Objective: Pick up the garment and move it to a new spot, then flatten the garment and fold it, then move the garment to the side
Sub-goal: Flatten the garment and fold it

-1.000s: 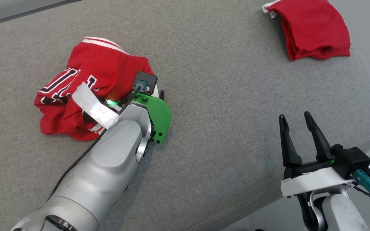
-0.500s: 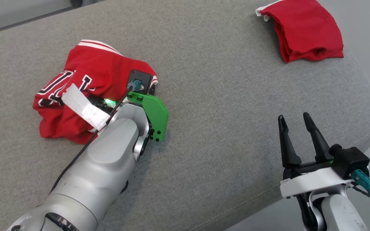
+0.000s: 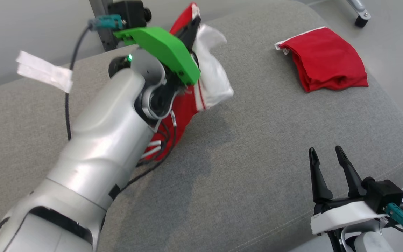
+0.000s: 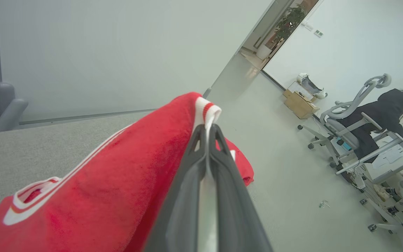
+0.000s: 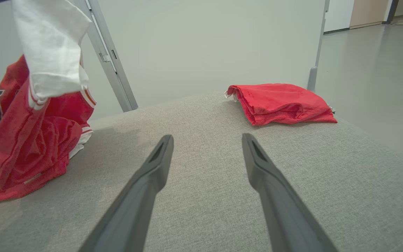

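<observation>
The garment [image 3: 182, 105] is a red jersey with white trim, dark lettering and a white inside. It hangs crumpled from my left gripper [image 3: 193, 26], raised over the far part of the grey padded surface [image 3: 257, 140], and its lower folds still touch the padding [image 5: 23, 182]. The left wrist view has the left gripper [image 4: 207, 126] shut on the garment's [image 4: 117, 175] striped white edge. My right gripper [image 3: 328, 154] stands open low at the near right, fingers spread over bare padding [image 5: 206, 140], with nothing between them.
A second red garment [image 3: 324, 66], folded, lies at the far right of the surface [image 5: 278, 103]. The surface rounds off at its right and near edges. A metal post [image 5: 110, 63] rises behind it. A person [image 4: 380, 115] sits at a desk across the room.
My left gripper has shut on the garment's edge and risen, pulling the garment up off the surface. The head camera has shifted too. The right gripper stays open and in place.
</observation>
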